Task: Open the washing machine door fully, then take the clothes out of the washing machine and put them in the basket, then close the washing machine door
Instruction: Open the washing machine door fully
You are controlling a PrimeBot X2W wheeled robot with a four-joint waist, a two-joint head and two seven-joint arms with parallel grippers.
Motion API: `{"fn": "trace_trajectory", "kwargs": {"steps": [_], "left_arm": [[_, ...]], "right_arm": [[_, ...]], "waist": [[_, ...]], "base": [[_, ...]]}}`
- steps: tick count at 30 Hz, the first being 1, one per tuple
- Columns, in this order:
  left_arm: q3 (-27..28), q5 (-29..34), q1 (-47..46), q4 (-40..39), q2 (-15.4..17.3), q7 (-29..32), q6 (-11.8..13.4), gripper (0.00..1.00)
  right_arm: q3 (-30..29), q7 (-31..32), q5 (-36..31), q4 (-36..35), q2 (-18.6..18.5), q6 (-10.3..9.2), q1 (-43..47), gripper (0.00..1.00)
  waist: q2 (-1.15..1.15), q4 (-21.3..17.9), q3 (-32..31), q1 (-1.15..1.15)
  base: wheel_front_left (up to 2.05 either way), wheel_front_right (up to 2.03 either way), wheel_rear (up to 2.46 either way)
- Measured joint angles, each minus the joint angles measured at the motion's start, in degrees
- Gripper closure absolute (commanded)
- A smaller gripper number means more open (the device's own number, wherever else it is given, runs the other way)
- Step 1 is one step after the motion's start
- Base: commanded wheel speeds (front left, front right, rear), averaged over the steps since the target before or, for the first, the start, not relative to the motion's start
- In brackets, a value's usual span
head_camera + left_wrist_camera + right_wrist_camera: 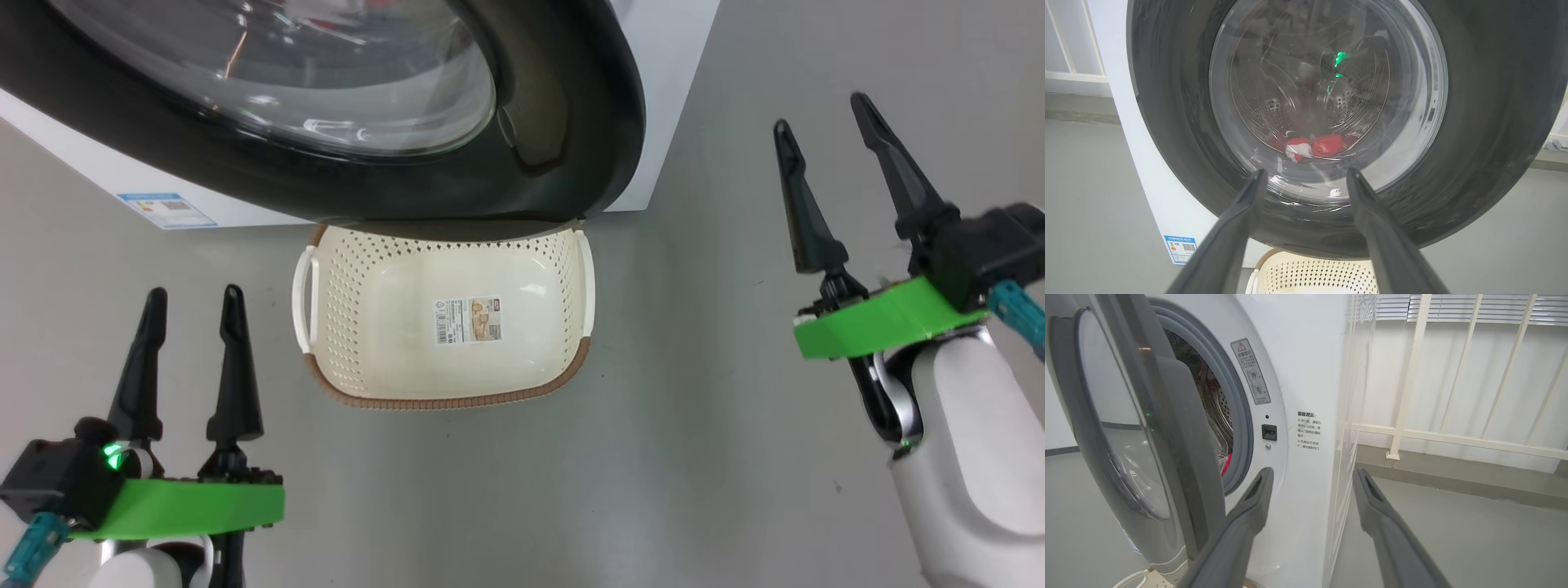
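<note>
Head camera looking steeply down on the basket (384, 327) and floor (702, 425), left wrist camera close, facing the washing machine door (1486, 122) head-on, right wrist camera beside its open edge, facing the washing machine (1306, 375) front, door shared by all.

Just above my right tool (1310, 473), black print (1308, 430) on the washing machine (1306, 355) front is headed "温馨提示"; up-left of it a grey sticker (1250, 371) bears a red warning triangle (1241, 346), words too small. Low left of my left tool (1306, 173) a blue-edged sticker (1180, 251) shows a QR code (1188, 247), and the paper label (468, 319) in the basket (359, 269), between both tools, a barcode (443, 331), unreadable.
</note>
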Motion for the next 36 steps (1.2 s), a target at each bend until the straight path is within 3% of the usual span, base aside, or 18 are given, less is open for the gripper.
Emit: {"fn": "trace_trajectory", "kwargs": {"steps": [7,36], "left_arm": [[0.0,-0.3,0.0,-0.1,0.0,0.0,0.0,0.00],[-0.8,-0.4,1.2,-0.6,0.0,-0.1,0.0,0.00]], "right_arm": [[-4.7,0.0,-3.1,-4.1,2.5,0.00,6.5,0.00],[-3.3,0.0,-2.5,-5.5,3.5,0.00,12.3,0.00]], "waist": [[0.00,-0.1,-0.5,0.00],[0.00,-0.1,-1.9,0.00]], "base": [[0.00,0.00,0.00],[0.00,0.00,0.00]]}}
